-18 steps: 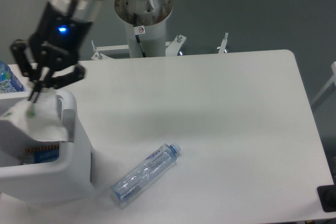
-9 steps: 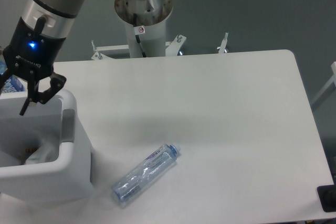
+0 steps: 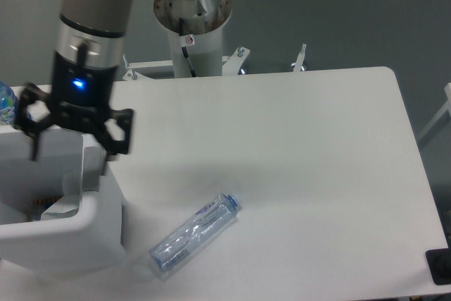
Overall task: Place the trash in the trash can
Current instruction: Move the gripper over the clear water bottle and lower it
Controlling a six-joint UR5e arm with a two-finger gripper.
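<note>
Overhead, a white rounded-corner tabletop [image 3: 296, 146] stands over grey floor, with the arm's white pedestal [image 3: 192, 15] at 12 o'clock. At 9 o'clock the black two-finger end effector [image 3: 70, 151] hangs spread wide and empty above the large white rectangular plastic trash can [image 3: 84, 234], where the wrinkly white wad [image 3: 62, 206] lies. Toward 6 o'clock the clear plastic water bottle with a pale label [image 3: 195, 233] lies on its side.

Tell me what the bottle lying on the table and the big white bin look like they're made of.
The bottle looks like thin clear plastic: see-through, glossy, with a pale printed label. The bin looks like thick moulded plastic: opaque white, smooth, with a rounded rim and soft sheen.
</note>
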